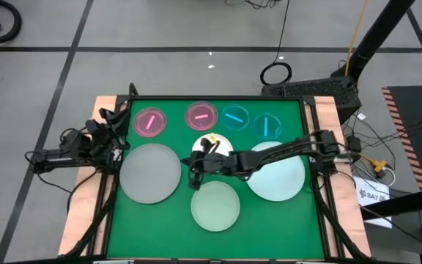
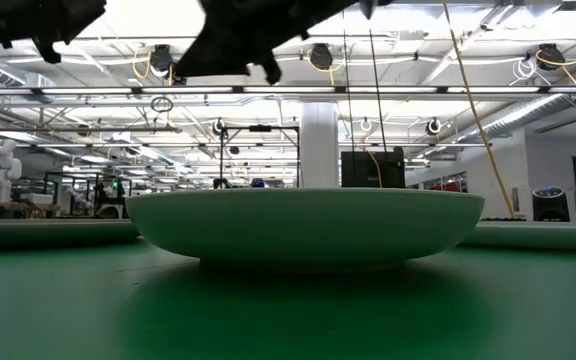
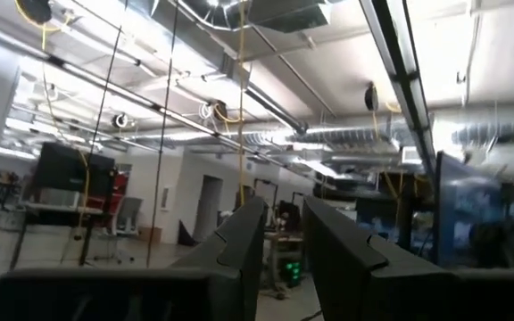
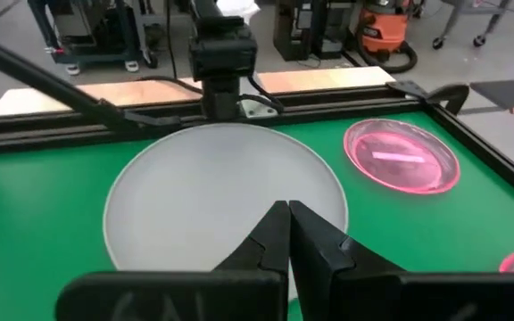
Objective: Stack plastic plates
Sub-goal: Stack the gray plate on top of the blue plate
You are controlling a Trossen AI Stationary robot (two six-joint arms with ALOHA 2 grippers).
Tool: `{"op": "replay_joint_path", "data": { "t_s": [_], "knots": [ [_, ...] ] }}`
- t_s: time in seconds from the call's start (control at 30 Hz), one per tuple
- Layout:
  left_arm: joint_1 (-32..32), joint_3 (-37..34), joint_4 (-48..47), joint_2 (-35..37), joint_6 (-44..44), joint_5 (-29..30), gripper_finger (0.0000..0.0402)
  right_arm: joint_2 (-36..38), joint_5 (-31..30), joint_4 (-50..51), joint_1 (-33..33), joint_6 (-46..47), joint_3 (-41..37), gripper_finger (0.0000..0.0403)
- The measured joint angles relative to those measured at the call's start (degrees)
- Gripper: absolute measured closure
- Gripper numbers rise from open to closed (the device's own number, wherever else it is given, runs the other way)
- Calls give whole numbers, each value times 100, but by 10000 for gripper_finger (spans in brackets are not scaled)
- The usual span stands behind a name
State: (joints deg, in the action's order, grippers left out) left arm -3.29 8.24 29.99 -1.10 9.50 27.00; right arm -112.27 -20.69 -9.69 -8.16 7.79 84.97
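In the high view, two pink small plates (image 1: 150, 122) (image 1: 201, 116) and two blue ones (image 1: 234, 117) (image 1: 267, 125) lie along the far side. The grey large plate (image 1: 150, 172) sits left and the pale mint one (image 1: 277, 174) right. The pale green plate (image 1: 215, 205) is near. The white plate (image 1: 218, 144) lies partly under my right arm. My right gripper (image 1: 192, 169) (image 4: 288, 209) is shut on nothing and hovers between the white and grey plates, pointing at the grey plate (image 4: 221, 192). My left gripper (image 1: 108, 136) (image 3: 284, 214) waits at the table's left edge, pointing upward, fingers slightly apart.
All plates lie flat on the green mat (image 1: 123, 227), framed by a black rail and wooden border (image 1: 79, 213). In the low view the pale green plate (image 2: 303, 225) fills the foreground, with my right arm (image 2: 228, 40) high above it. Bare mat shows at the near corners.
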Motion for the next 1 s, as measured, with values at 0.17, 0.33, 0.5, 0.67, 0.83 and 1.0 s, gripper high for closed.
{"op": "replay_joint_path", "data": {
  "t_s": [0.17, 0.33, 0.5, 0.67, 0.83, 1.0],
  "knots": [
    [89, 406, -627, -1, -510, -2, 314, -406, 2, -957, 28, 52, 270, 403],
    [200, 1130, -2218, -2, -536, -260, 314, -628, 0, -1004, 122, 198, 591, 403],
    [255, 1825, -3546, -1, -569, -494, 314, -863, 65, -726, 287, 437, 940, 403],
    [274, 2017, -4110, -2, -623, -548, 314, -1122, 396, -458, 460, 737, 1310, 403],
    [274, 2017, -4100, -2, -628, -551, 314, -1419, 459, -276, 593, 707, 1712, 403],
    [274, 2017, -4098, -2, -645, -557, 314, -1671, 498, 112, 672, 545, 2068, 403]
  ]
}}
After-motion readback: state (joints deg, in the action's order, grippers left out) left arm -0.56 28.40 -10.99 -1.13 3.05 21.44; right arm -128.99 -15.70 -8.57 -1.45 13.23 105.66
